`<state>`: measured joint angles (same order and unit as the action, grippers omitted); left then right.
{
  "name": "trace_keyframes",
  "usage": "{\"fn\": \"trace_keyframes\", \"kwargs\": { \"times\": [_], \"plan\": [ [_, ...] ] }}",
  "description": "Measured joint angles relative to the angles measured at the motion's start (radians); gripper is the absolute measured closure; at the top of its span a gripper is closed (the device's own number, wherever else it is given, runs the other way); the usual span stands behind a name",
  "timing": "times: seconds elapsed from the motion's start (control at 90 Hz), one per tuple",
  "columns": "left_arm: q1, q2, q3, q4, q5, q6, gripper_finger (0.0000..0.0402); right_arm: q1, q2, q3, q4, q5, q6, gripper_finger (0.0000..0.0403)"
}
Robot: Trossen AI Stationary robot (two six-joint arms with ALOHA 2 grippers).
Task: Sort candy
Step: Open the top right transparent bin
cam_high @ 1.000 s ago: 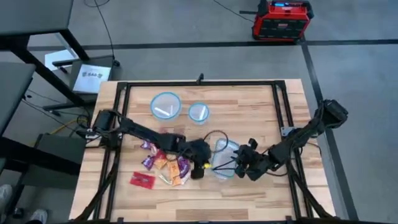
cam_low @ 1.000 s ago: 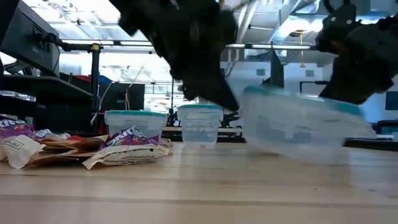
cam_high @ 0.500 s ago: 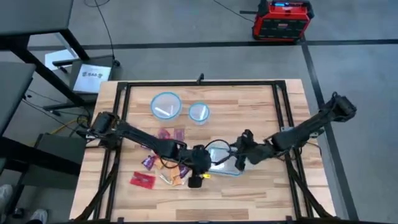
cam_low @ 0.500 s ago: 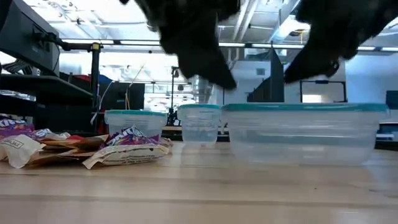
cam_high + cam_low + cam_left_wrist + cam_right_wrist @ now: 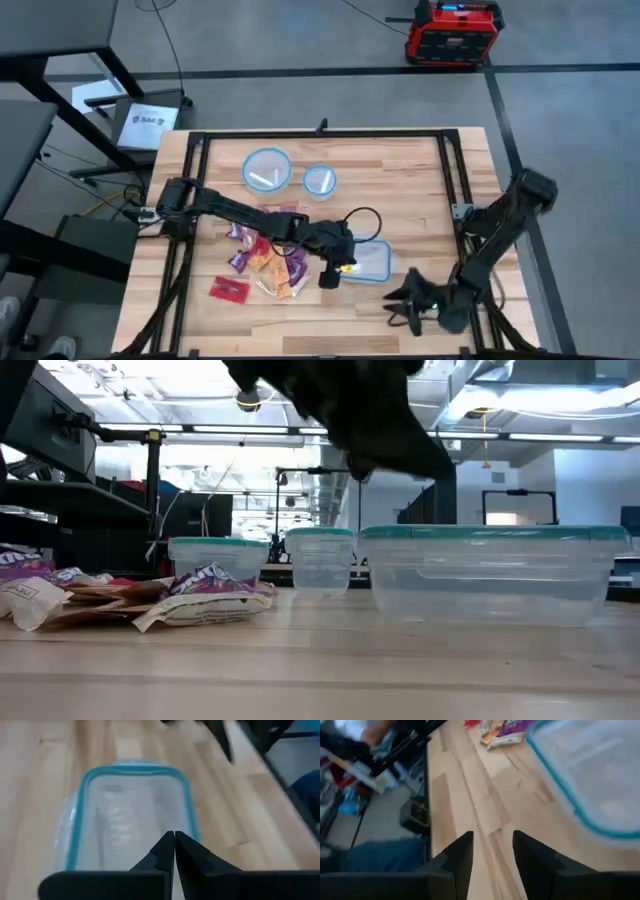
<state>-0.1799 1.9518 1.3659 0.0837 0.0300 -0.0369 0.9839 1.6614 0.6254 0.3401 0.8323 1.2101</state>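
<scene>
The left gripper (image 5: 330,277) hangs over the middle of the table with its two fingers pressed together and nothing between them, as the left wrist view shows (image 5: 174,851). It sits at the left end of the rectangular container (image 5: 366,262), a clear box with a blue rim and its lid on, standing flat on the wood; in the low view that box (image 5: 490,574) fills the right half of the scene.

Just left of this gripper lies the candy (image 5: 265,262): a loose heap of purple, orange and red packets, with one red packet (image 5: 229,289) apart at the near left. In the low view the heap (image 5: 130,600) lies on the left, purple wrappers on top.

Farther back stand two round containers with blue rims: the large round container (image 5: 266,169), which looks empty, and the small round container (image 5: 320,181) just to its right.

The right gripper (image 5: 403,306) is near the table's near edge, to the right and well apart from the rectangular container, pointing left. Its fingers (image 5: 462,857) stand apart with only bare table (image 5: 420,190) between them.
</scene>
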Motion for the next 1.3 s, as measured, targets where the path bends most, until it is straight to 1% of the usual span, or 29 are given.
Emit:
{"fn": "trace_keyframes", "kwargs": {
  "times": [0.078,0.167,0.289,0.378,0.489,0.533,0.578,0.7,1.033,1.133,1.3],
  "plan": [
    [0.005,-0.002,0.0,0.032,0.002,0.019,0.0402,-0.018,0.099,0.001,0.105,0.0,0.005,0.0243],
    [0.012,-0.002,0.0,0.048,0.011,0.043,0.0402,-0.04,0.169,0.003,0.152,0.002,0.017,0.0213],
    [0.03,0.003,0.0,0.069,0.018,0.058,0.0402,-0.066,0.206,0.006,0.158,0.025,0.066,0.0178],
    [0.038,0.036,0.002,0.098,0.05,0.057,0.0402,-0.077,0.211,0.007,0.159,0.033,0.048,0.0167],
    [0.042,0.099,0.003,0.139,0.094,0.044,0.0402,-0.088,0.207,0.003,0.141,0.059,-0.022,0.0166],
    [0.042,0.109,0.0,0.134,0.111,0.031,0.0402,-0.096,0.205,0.002,0.126,0.066,-0.026,0.0168],
    [0.042,0.125,0.003,0.177,0.131,0.018,0.0402,-0.1,0.205,0.004,0.108,0.068,-0.018,0.017],
    [0.042,0.128,0.003,0.173,0.151,-0.005,0.0402,-0.113,0.21,0.002,0.067,0.096,-0.009,0.0175],
    [0.034,0.142,0.004,0.14,0.173,0.018,0.0402,-0.108,0.209,0.002,0.088,0.206,-0.141,0.0177],
    [0.029,0.162,0.005,0.153,0.178,0.006,0.0402,-0.111,0.211,0.001,0.116,0.204,-0.211,0.0177],
    [0.022,0.219,0.009,0.157,0.2,-0.016,0.0402,-0.123,0.211,-0.002,0.123,0.184,-0.235,0.0177]
  ]
}}
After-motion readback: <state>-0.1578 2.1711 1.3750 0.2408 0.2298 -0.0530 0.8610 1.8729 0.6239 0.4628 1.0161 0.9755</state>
